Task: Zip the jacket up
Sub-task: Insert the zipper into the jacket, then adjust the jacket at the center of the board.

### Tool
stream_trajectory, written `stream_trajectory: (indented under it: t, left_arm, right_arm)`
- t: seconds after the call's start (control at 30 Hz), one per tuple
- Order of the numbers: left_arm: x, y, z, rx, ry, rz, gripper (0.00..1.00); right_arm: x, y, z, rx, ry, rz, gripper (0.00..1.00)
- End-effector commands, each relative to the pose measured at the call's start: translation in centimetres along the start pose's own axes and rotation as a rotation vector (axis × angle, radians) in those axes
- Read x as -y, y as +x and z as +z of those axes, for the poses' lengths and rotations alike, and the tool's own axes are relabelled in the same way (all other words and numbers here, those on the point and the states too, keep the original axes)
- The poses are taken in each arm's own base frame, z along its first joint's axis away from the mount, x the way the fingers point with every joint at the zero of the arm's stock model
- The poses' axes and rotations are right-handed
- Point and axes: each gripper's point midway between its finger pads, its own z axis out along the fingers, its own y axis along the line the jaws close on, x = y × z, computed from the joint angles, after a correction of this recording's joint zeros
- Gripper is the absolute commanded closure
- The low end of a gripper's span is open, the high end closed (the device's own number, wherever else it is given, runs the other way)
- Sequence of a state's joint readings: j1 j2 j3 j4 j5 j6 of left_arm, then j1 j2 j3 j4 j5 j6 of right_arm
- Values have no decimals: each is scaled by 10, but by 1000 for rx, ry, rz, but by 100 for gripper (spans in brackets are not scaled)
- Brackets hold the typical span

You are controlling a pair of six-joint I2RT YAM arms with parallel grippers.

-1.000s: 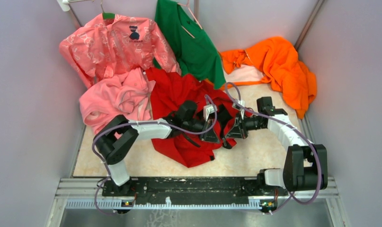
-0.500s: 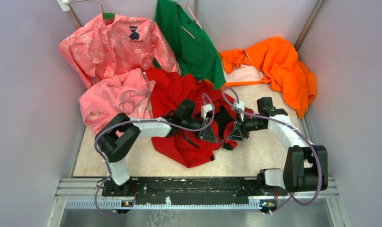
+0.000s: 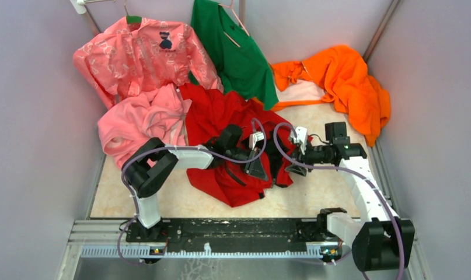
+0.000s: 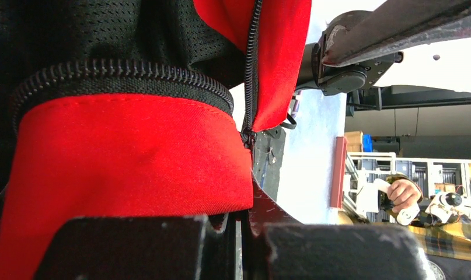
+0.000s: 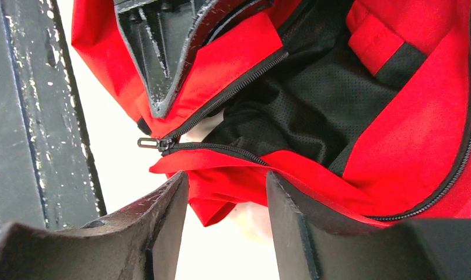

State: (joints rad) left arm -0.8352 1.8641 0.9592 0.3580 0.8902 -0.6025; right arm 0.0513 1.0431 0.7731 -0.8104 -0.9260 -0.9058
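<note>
Seen from above, the left arm (image 3: 180,157) covers the middle of the jacket (image 3: 212,114). The jacket's far edge runs under the pink fleece (image 3: 142,125) and the green garment (image 3: 236,55). The tips of the left gripper (image 3: 257,169) show against red cloth.

In the left wrist view the left fingers (image 4: 133,248) are blurred blocks cut by the bottom edge, and the red fold drops out of sight behind them.

In the right wrist view the right fingers (image 5: 157,227) run off the bottom edge. The jacket runs off the top and right edges, and the zipper (image 5: 469,122) leaves the view at the top right corner.
</note>
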Motion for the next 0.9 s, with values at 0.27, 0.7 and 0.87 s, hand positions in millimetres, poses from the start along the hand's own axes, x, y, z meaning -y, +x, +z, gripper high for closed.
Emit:
stream_trajectory:
  t: [0.27,0.7,0.87]
  left_arm:
    - [10,1,3,-41,68,-22,100]
    - [16,4,8,-70,177,-47,100]
    - [20,7,8,-101,228,-67,100]
  right_arm:
    - [-72,-32,-13,268,-174,-652,18]
    - [-66,2,11,161,-220,-885,48]
    - [-76,10,16,172,-262,-949,44]
